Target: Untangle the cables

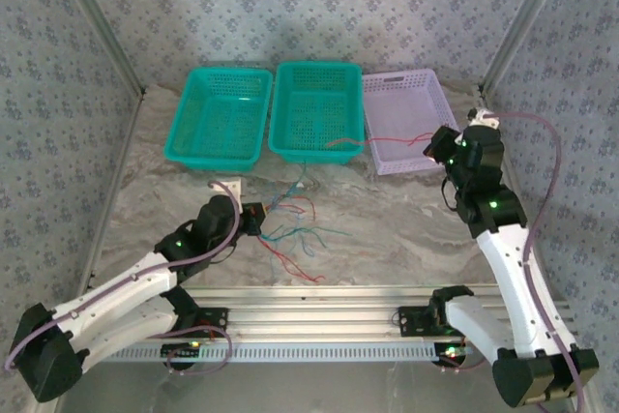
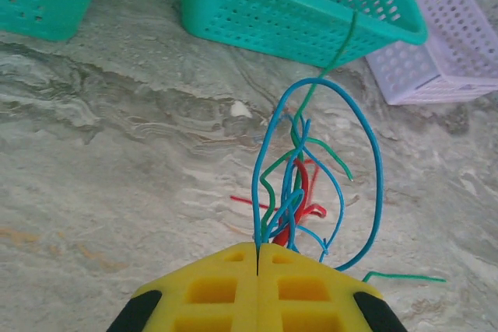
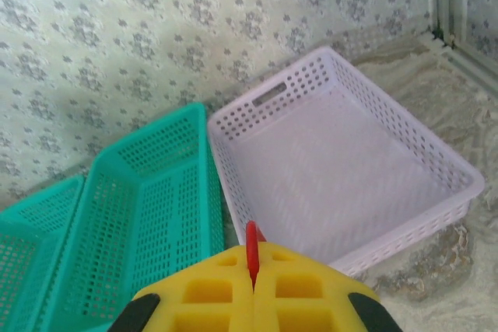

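While left gripper [image 2: 257,250] pinches cables [image 2: 300,192], right gripper [image 3: 252,253] seemingly holds one.

The cables [image 2: 299,188] vanish between the left gripper's [image 2: 257,253] pads at bottom centre; which strands are pinched is unclear. The lilac basket [image 2: 424,75] is cropped upper right

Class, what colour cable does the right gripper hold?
The thin wire cable is red; right wrist view.

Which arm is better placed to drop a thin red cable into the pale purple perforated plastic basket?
Likely right: the right gripper is shut on a thin red cable beside the pale purple perforated basket. The left gripper is shut on the tangled blue, green and red cables, farther away.
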Action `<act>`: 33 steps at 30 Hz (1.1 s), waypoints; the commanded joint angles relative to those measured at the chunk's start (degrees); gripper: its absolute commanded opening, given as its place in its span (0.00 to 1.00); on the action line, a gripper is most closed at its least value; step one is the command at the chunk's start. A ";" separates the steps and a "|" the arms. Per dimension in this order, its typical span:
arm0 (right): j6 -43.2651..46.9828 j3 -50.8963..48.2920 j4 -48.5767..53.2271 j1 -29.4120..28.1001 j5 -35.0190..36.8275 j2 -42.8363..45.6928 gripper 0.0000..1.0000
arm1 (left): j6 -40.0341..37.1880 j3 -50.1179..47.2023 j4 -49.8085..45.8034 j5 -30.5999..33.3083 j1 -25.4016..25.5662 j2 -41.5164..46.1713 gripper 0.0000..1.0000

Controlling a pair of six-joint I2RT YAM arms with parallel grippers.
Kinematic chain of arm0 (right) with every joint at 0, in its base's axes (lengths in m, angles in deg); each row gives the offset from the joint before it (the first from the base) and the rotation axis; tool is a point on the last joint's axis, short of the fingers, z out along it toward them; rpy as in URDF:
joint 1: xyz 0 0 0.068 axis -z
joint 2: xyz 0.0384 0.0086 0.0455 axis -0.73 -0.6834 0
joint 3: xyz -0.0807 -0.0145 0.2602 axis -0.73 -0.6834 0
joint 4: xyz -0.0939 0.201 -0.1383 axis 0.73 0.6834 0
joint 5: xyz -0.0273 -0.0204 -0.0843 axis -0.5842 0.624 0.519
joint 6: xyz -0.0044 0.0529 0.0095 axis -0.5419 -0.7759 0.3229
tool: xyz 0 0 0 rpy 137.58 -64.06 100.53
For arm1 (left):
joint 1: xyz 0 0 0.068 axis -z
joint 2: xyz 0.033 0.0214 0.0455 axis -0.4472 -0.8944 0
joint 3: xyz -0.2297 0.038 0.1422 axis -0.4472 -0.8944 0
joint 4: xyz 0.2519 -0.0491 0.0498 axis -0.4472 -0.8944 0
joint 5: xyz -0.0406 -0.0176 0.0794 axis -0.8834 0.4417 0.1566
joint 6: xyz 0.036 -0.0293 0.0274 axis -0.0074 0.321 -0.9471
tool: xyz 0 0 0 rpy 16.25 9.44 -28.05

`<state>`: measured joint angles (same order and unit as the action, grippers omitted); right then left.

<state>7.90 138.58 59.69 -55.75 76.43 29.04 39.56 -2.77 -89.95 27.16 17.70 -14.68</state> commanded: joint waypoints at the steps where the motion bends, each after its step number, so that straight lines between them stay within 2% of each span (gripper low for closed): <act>1: -0.83 3.67 1.69 0.23 2.79 2.49 0.00 | -1.62 1.65 -1.41 1.80 -1.40 -0.75 0.00; 7: 1.80 6.78 3.39 -1.56 6.80 1.86 0.00 | -2.97 2.26 0.87 2.56 -2.74 -3.71 0.00; 12: 5.06 11.00 4.71 -4.32 15.42 -1.00 0.00 | -5.23 5.41 0.77 3.95 -3.07 -7.24 0.00; 21: 10.97 19.06 3.35 -5.06 26.78 -16.41 0.00 | -6.46 10.78 0.02 4.62 -3.05 -11.33 0.00; 25: 11.60 24.26 4.61 -3.32 26.30 -25.49 0.00 | -6.50 11.87 -0.43 4.31 -2.96 -11.88 0.00; 33: 11.96 33.77 8.29 1.15 20.85 -43.68 0.00 | -5.71 11.67 -0.97 4.14 -2.97 -10.82 0.00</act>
<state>18.98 168.92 65.18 -56.19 98.65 -10.70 34.05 6.83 -90.94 30.88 14.99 -26.55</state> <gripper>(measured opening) 0.045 0.041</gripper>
